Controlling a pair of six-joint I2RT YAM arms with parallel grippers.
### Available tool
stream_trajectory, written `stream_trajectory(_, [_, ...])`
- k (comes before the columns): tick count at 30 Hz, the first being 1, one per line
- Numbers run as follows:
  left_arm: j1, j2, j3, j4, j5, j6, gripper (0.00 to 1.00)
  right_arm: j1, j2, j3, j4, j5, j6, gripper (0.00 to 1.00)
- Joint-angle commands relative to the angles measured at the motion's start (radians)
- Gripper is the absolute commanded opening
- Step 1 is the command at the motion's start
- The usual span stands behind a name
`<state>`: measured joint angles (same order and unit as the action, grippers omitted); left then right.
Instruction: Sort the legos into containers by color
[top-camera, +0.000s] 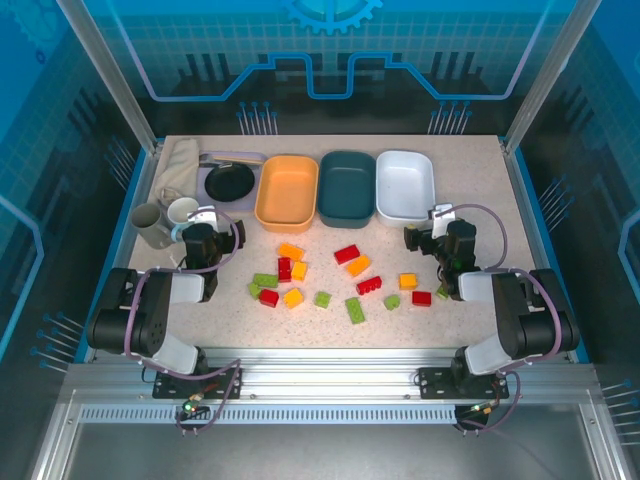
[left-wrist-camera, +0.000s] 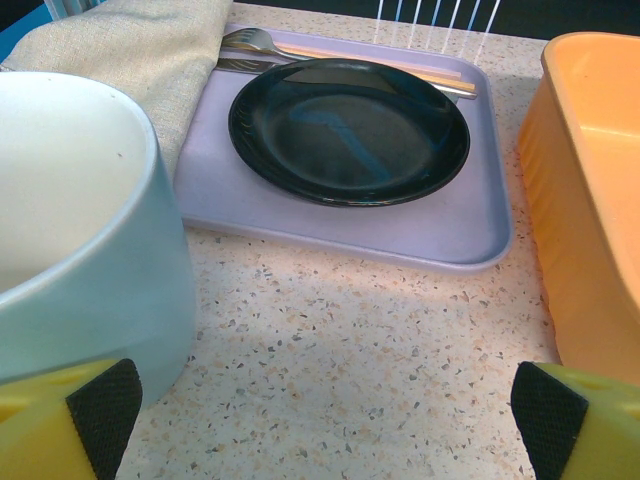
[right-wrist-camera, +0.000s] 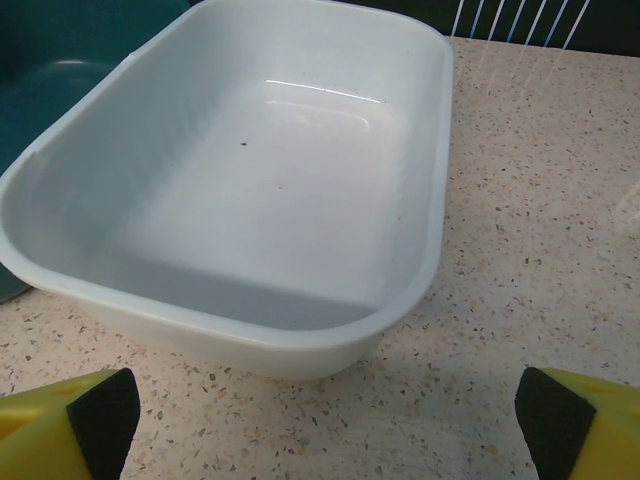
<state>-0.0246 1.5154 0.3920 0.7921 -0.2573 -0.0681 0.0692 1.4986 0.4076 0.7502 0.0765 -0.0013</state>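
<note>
Perhaps five red, five orange, six green legos (top-camera: 356, 310); three containers (top-camera: 347, 190) beyond.

Legos (top-camera: 347, 254) lie scattered on the table (top-camera: 470, 205) before three side-by-side containers (top-camera: 347, 188).

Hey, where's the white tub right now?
In the top view the white tub sits rightmost in the tub row, beside the dark teal tub; the right wrist view shows it close ahead, empty.
</note>
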Motion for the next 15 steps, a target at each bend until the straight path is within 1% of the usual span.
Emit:
stream_trajectory(1, [-0.008, -0.004, 0.0, 0.034, -0.014, 0.015, 0.99, -0.01, 0.008, 0.019, 0.017, -0.009, -0.005, 1.0])
stream_trajectory(4, [-0.008, -0.004, -0.002, 0.037, -0.013, 0.016, 0.99, -0.011, 0.007, 0.016, 0.021, -0.011, -0.005, 1.0])
stream_trajectory(5, [-0.008, -0.015, 0.006, 0.011, -0.01, 0.015, 0.99, -0.01, 0.002, 0.018, 0.02, -0.015, -0.006, 1.0])
stream_trajectory(7, [-0.011, -0.075, 0.063, -0.137, 0.009, 0.03, 0.99, -0.002, -0.049, 0.052, -0.071, 0.015, -0.006, 1.0])
stream_trajectory(8, [-0.022, -0.101, 0.088, -0.197, -0.006, 0.039, 0.99, 0.006, -0.08, 0.075, -0.129, 0.042, -0.005, 1.0])
stream_trajectory(10, [-0.07, -0.166, 0.104, -0.258, -0.086, 0.069, 0.99, 0.029, -0.155, 0.109, -0.248, 0.103, -0.009, 1.0])
stream_trajectory(12, [-0.097, -0.239, 0.117, -0.297, -0.124, 0.057, 0.99, 0.053, -0.246, 0.111, -0.256, 0.146, -0.013, 1.0])
stream_trajectory(15, [-0.143, -0.317, 0.195, -0.414, -0.169, 0.05, 0.99, 0.077, -0.362, 0.186, -0.383, 0.218, 0.002, 1.0])
